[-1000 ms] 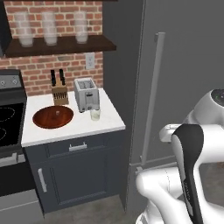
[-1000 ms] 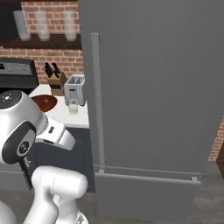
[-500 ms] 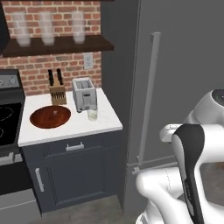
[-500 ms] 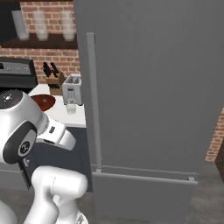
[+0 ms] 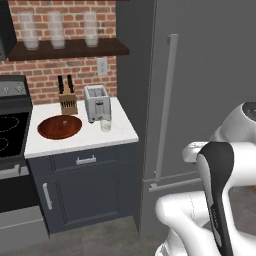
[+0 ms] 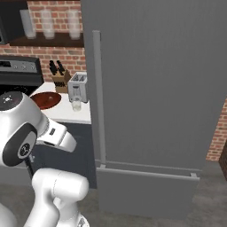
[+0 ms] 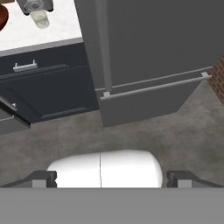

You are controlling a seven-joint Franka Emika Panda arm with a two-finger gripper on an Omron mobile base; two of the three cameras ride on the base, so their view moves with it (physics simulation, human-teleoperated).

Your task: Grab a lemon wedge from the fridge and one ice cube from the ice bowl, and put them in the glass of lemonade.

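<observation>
Fridge (image 6: 155, 88) shut — glass of lemonade (image 5: 105, 125) beside toaster (image 5: 97, 102).

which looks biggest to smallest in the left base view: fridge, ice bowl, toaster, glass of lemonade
1. fridge
2. ice bowl
3. toaster, narrower than the bowl but taller, so this pair is close
4. glass of lemonade

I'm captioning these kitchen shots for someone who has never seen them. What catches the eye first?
The tall dark grey fridge dominates, its door shut and its long pale handle running vertically. To its left, a white counter holds a reddish-brown wooden bowl, a toaster, a knife block and a small glass of lemonade. Above, three tall frosted glasses line a dark shelf.
</observation>
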